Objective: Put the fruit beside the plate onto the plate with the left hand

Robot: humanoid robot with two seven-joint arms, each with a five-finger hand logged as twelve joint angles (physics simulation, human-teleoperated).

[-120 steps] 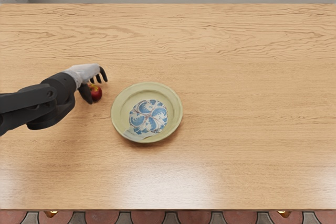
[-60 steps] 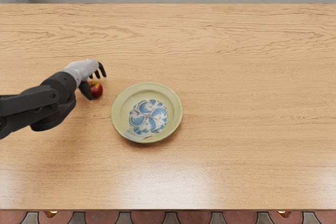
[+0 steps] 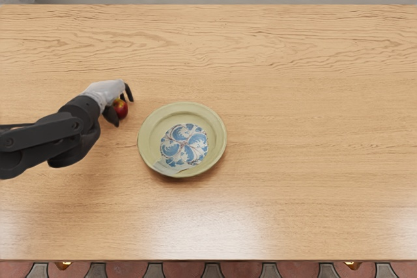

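L hand [image 3: 109, 97] curled over red fruit [image 3: 121, 108], thumb opposite, seemingly pinching it for lift; fruit on worktop [image 3: 293, 63] just left of plate [image 3: 147, 136], so short carry.

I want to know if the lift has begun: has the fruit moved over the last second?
Yes, slightly: the fruit, in the left hand, has shifted up the picture relative to the plate and its left rim.

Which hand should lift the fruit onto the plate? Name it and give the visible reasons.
Left. The left hand is curled around the fruit, fingers on one side and thumb on the other, just to the left of the plate. The right hand is out of view.
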